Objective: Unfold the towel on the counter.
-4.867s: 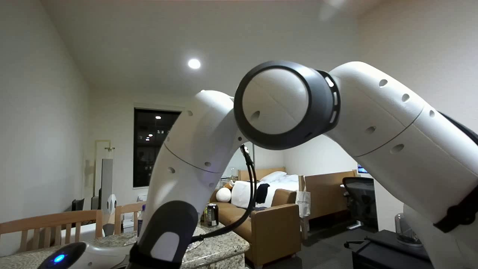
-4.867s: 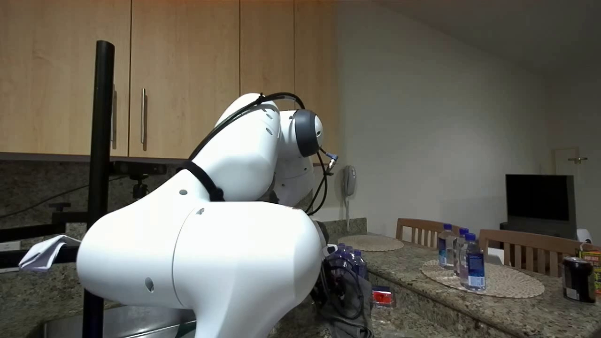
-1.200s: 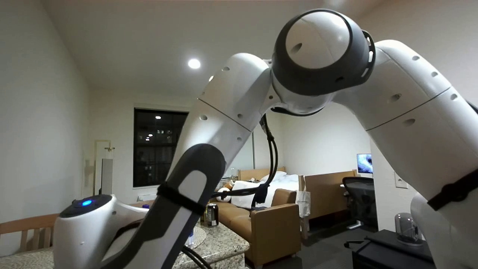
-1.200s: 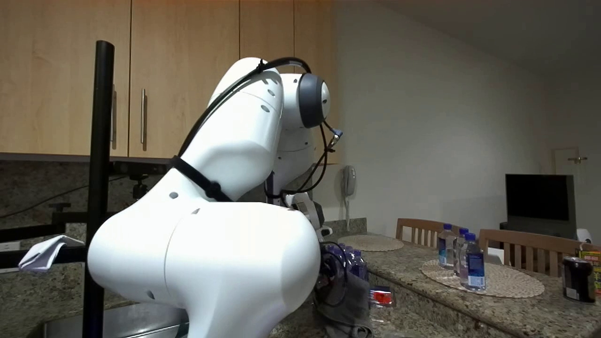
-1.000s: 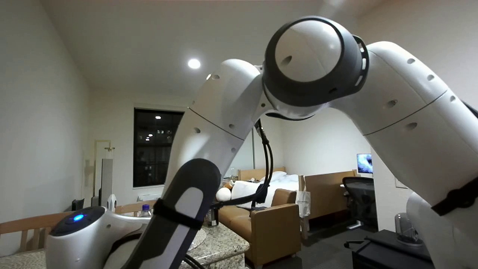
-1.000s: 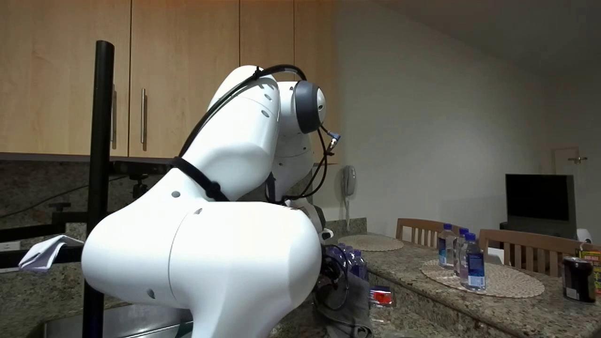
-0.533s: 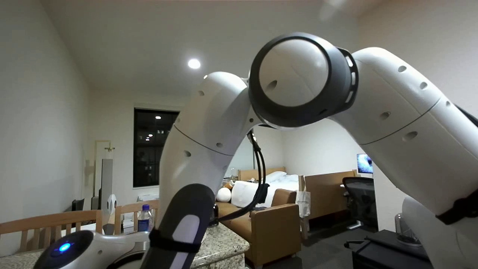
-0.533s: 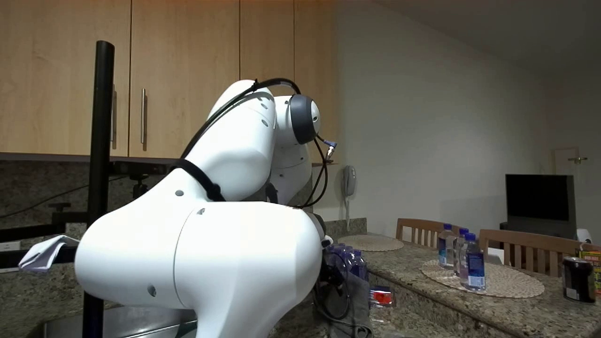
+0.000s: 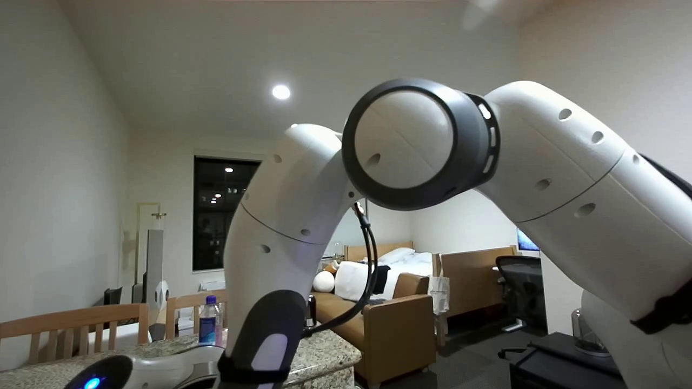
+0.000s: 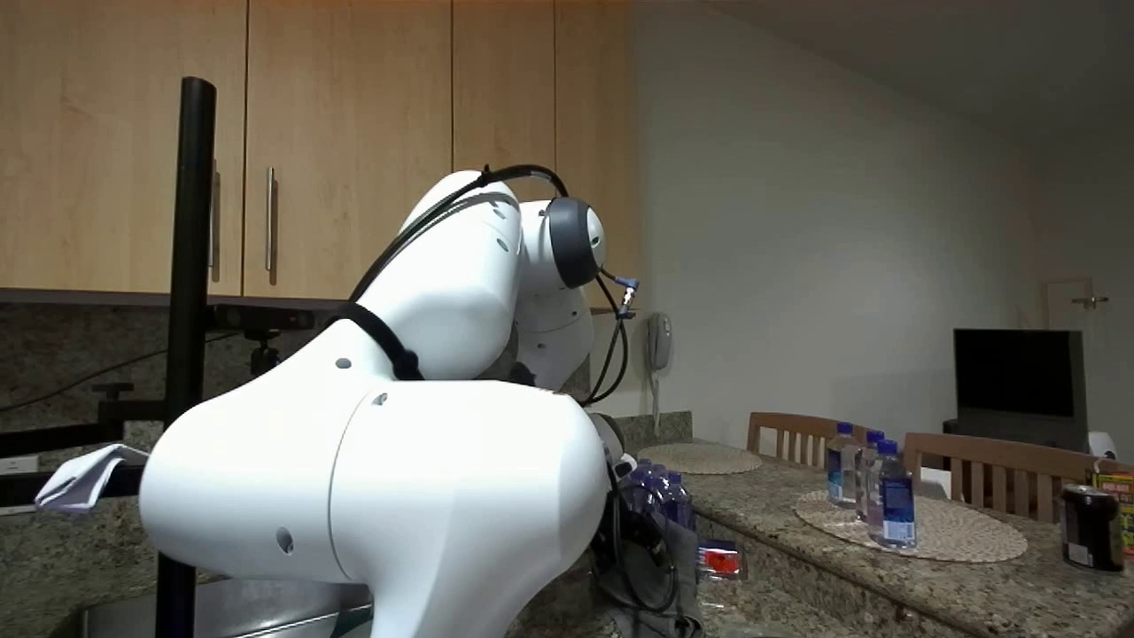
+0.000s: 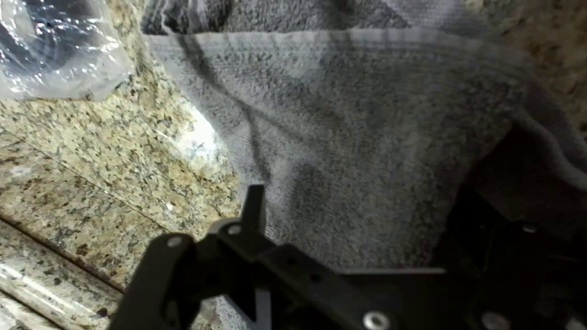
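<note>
- The towel lay on the speckled counter below my jaws, rumpled, its pale hem crossing the upper part of the wrist view with more grey cloth past it; I took that for a layer yet to be spread.
- My jaws stood well parted and grasped nothing that I could see, cloth filling the space between. One finger appeared just inside the towel's edge, its partner sank into shadow; whether either touched the fabric I couldn't tell.
- I read that pose as straddling a stretch of cloth to pinch it, the wrist turned down so an edge could be drawn out.
- A plastic-wrapped item sat near the towel, apart from it; I judged a wide sweep that way might catch it.
- Only the wrist view gave me the hem, the creases and the spread of the jaws.
- In an exterior view a strip of towel showed past the arm, close to blue-capped bottles and a red packet.
- In an exterior view dominated by the arm, neither towel nor jaws could be seen.
</note>
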`<action>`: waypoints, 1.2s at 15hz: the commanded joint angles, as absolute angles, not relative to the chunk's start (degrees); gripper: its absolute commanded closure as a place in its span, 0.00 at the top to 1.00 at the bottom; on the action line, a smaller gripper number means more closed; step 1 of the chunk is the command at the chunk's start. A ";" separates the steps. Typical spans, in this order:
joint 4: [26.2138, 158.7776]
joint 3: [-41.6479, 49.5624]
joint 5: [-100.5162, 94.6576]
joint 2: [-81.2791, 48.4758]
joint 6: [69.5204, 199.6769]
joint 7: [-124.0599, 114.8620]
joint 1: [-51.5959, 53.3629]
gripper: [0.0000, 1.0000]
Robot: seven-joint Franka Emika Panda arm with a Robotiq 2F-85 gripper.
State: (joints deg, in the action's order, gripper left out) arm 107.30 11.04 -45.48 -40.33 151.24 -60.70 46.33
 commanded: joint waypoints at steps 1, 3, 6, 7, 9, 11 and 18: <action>107.52 10.09 -46.92 -40.21 149.65 -61.75 45.33 1.00; 107.64 10.37 -47.30 -39.97 148.64 -61.88 45.45 1.00; 106.70 11.06 -48.13 -40.15 146.73 -62.01 45.11 1.00; 106.47 10.98 -48.31 -40.13 146.12 -61.83 44.82 1.00; 105.98 9.94 -47.96 -40.42 145.00 -60.14 43.63 1.00; 106.23 8.44 -47.72 -40.77 144.91 -58.13 42.38 0.74; 106.73 2.77 -45.80 -41.37 146.34 -51.52 37.39 0.27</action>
State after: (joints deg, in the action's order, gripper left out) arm 106.20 5.34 -46.06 -41.65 145.87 -55.44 40.14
